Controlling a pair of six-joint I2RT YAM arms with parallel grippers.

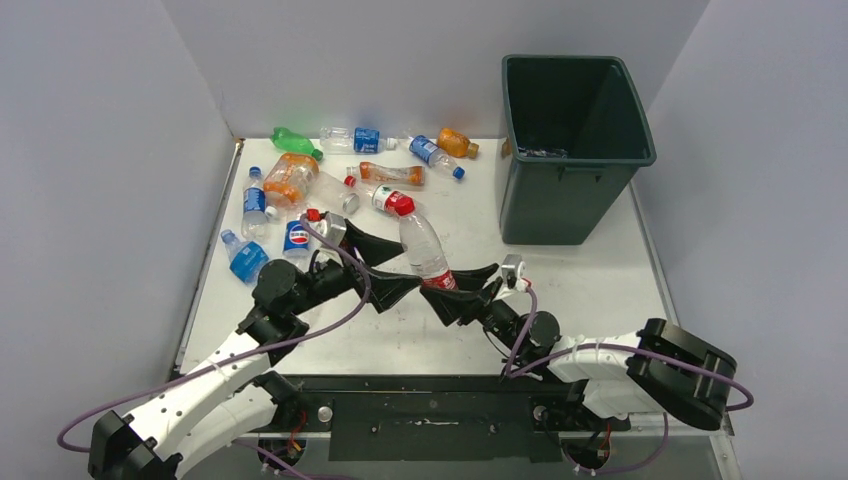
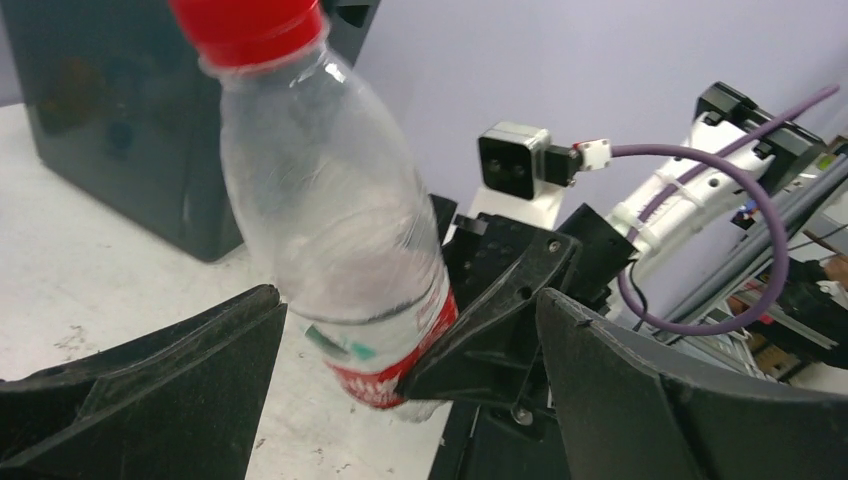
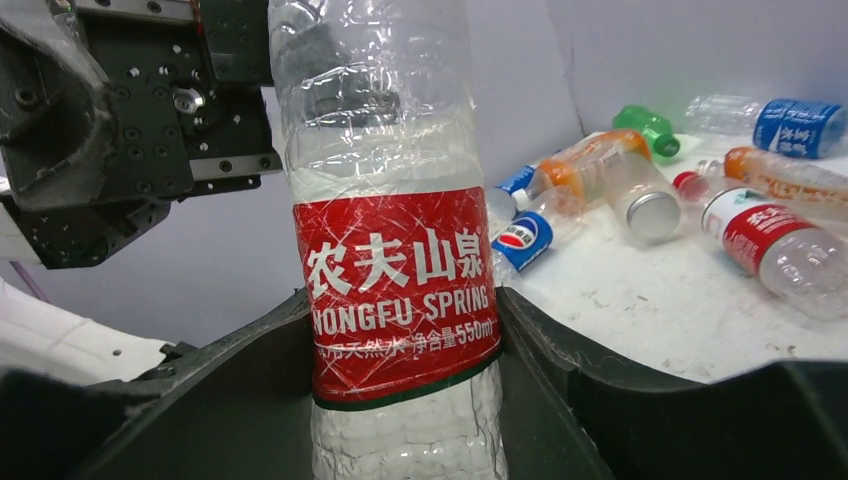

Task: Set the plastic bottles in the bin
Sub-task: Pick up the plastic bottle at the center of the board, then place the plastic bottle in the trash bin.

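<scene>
In the right gripper [image 1: 447, 287] [image 3: 400, 340]: a clear plastic bottle with a red cap and red label [image 1: 424, 245] [image 2: 330, 220] [image 3: 395, 280], clamped across its labelled lower part between two black fingers, one on each side of the label. Lifted off the white table top [image 1: 590, 290] and tilted, red cap up and toward the far left, base toward the near right. Over the middle of the table, left of the dark green rectangular plastic bin [image 1: 560, 195] [image 2: 100, 130], apart from it and not inside.

Just left of the held bottle, the left gripper [image 1: 405, 270] [image 2: 405, 310], spread wide and grasping nothing, one black finger on either side of the bottle's lower half. Seen from the left wrist, one finger very close to the bottle wall; contact there impossible to tell.

Bin upright at the far right of the table, open top toward the overhead camera.

Farther out, across the far left of the table, a loose scatter of bottles lying on their sides:
- a green plastic bottle [image 1: 293, 139] [image 3: 645, 128] by the back wall
- a clear bottle with a blue label [image 1: 352, 139] [image 3: 790, 122] just beside it
- a fat orange-tinted bottle [image 1: 290, 180] [image 3: 600, 170]
- a slim orange bottle [image 1: 392, 174] [image 3: 790, 175]
- a second clear red-labelled bottle [image 1: 385, 200] [image 3: 770, 235]
- a small orange bottle [image 1: 455, 143], nearest the bin
- a blue-tinted bottle [image 1: 245, 258] at the left edge, nearest the arms
</scene>
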